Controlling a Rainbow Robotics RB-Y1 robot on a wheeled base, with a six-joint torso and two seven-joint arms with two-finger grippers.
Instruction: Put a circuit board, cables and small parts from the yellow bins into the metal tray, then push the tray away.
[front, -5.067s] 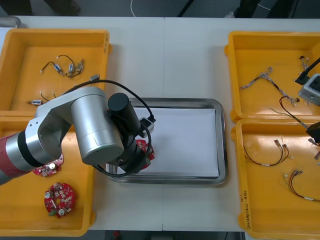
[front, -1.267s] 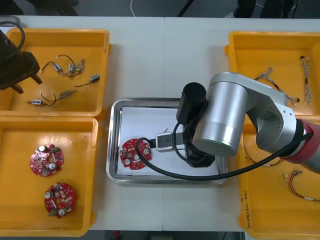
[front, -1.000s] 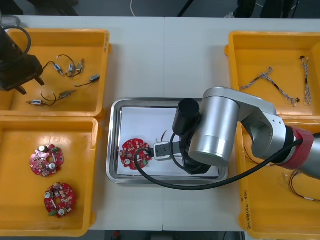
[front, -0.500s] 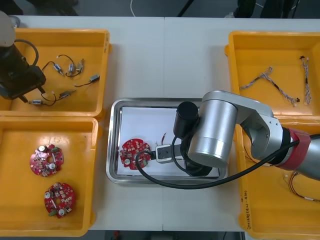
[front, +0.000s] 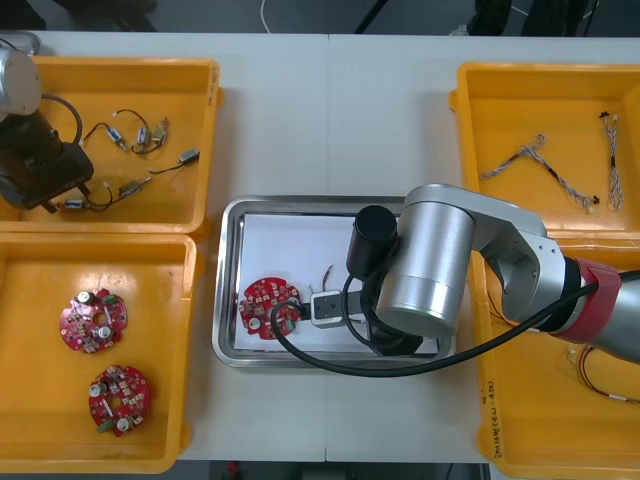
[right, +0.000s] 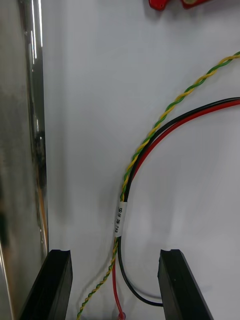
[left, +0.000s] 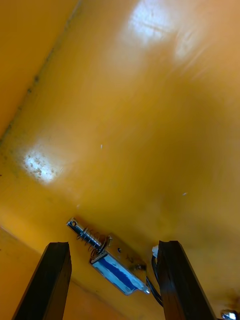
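1. The metal tray (front: 330, 202) sits mid-bench between the yellow bins, white inside. One round red circuit board (front: 270, 308) already lies in it, close to the tray's left wall. I'd count the board step as done.

2. The right arm reaches over the tray. In its wrist view the right gripper (right: 114, 255) has its fingers spread wide. A cable (right: 150, 135) of red, black and twisted green-and-yellow strands lies flat on the white floor between them, and neither finger appears to touch it. To my eye that cable is delivered, not pinched.

3. The left gripper (left: 114, 247) hangs low in the bin at the bench's far-left corner (front: 120, 66). Its fingers are spread too, either side of a small metal part (left: 112, 257) that lies on the bin floor. Nothing is pinched yet, so I'd say this pick is only being lined up.

4. I can see no small parts in the tray, so that step looks open. Several more small parts (front: 140, 135) lie in that same far-left bin.

5. Two spare boards (front: 93, 322) rest in the bin at the near-left corner (front: 100, 240). More cables lie in the two bins along the right edge, among them a twisted blue and white one (front: 545, 165).

6. By my reckoning the job is about halfway: board in and a cable in. Small parts and perhaps more cable are left to bring. The tray stands mid-bench, so the push away from the robot is not yet done.
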